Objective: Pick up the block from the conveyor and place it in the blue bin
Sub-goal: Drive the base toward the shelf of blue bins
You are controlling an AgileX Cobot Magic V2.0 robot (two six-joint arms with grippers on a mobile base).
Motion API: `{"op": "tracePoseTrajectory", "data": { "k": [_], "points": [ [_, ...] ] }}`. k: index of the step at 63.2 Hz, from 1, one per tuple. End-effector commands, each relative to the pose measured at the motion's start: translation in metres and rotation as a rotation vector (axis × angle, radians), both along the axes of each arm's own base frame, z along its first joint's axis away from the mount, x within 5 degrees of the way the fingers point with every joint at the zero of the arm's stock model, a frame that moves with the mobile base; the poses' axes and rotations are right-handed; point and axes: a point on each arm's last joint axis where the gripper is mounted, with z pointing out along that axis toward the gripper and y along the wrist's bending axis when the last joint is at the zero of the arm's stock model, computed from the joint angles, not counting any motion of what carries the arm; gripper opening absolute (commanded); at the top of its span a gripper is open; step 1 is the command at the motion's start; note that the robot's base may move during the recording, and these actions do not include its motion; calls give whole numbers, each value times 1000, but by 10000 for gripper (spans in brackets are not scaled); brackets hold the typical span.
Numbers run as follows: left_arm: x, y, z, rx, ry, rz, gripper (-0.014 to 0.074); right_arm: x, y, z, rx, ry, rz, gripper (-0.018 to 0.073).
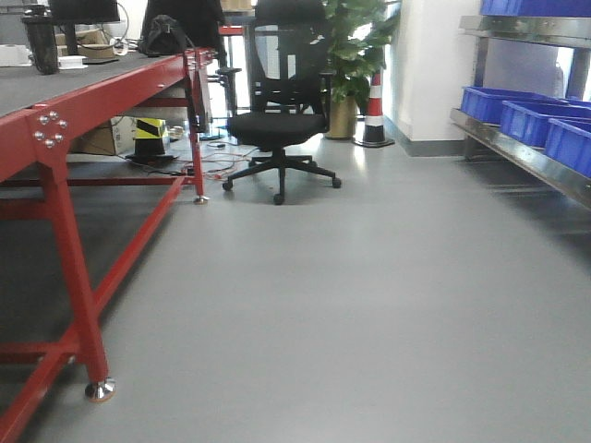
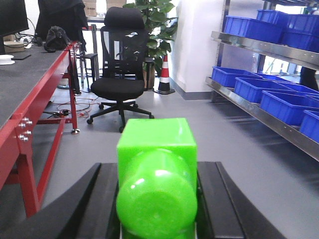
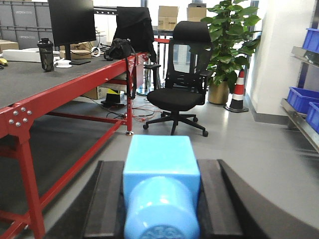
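While each of two grippers clamps one block, the left gripper (image 2: 157, 219) a green block (image 2: 157, 149) and the right gripper (image 3: 159, 219) a light-blue block (image 3: 160, 159), one conveyor (image 2: 20, 84) lies ahead-left and at least four blue bins (image 2: 286, 104) ahead-right.

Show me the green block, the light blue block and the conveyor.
green block (image 2: 157, 142), left wrist view, square upper face
light blue block (image 3: 160, 157), right wrist view, square upper face
conveyor (image 3: 30, 82), right wrist view, dark belt surface
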Motion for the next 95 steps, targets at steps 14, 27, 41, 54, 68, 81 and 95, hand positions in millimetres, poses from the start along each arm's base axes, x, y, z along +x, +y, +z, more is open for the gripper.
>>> {"op": "tracePoseTrajectory", "data": {
  "k": [14,27,41,54,68,81,95],
  "points": [
    [-1,-1,2,2,-25,-8,-111,-1,0,3,-1,-32,3,-162],
    [-1,-1,2,1,-27,-8,-111,-1,0,3,-1,-32,3,-162],
    [-1,-1,2,1,-27,-8,-111,-1,0,3,-1,-32,3,-162],
    [-1,-1,2,1,-27,-8,-111,-1,0,3,-1,-32,3,-162],
    [-1,-1,2,1,-27,-8,-111,-1,0,3,-1,-32,3,-162],
    [-1,-1,2,1,-27,-8,-111,-1,0,3,-1,-32,3,-162],
    [-1,-1,2,1,-27,-8,-111,-1,0,3,-1,-32,3,-162]
  ]
}}
